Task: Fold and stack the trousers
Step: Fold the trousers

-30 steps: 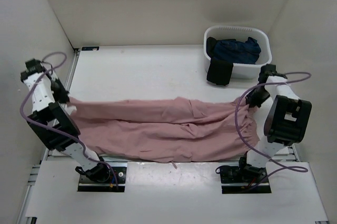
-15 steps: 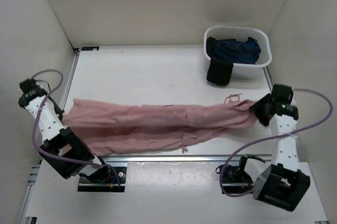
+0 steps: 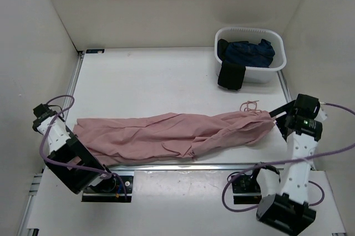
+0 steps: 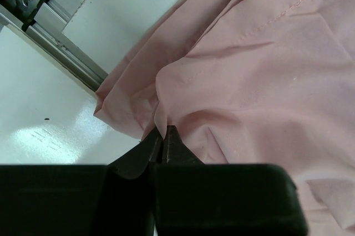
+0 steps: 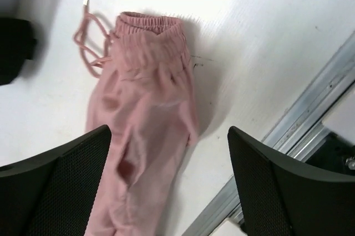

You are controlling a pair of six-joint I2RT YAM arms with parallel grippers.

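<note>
The left gripper (image 4: pixel 162 136) sits low at the table's (image 3: pixel 155 75) near-left edge, arm folded outward, jaws pinched tight on a fold of the trousers (image 3: pixel 166 133). The cloth is thin, soft and light and will likely sag and wrinkle, so hems and the waistband (image 5: pixel 150 25) look like the best holds. The trousers lie stretched along the near edge. At the right end, the right gripper (image 5: pixel 169 136) hangs over the waistband, jaws spread wide and holding nothing.
</note>
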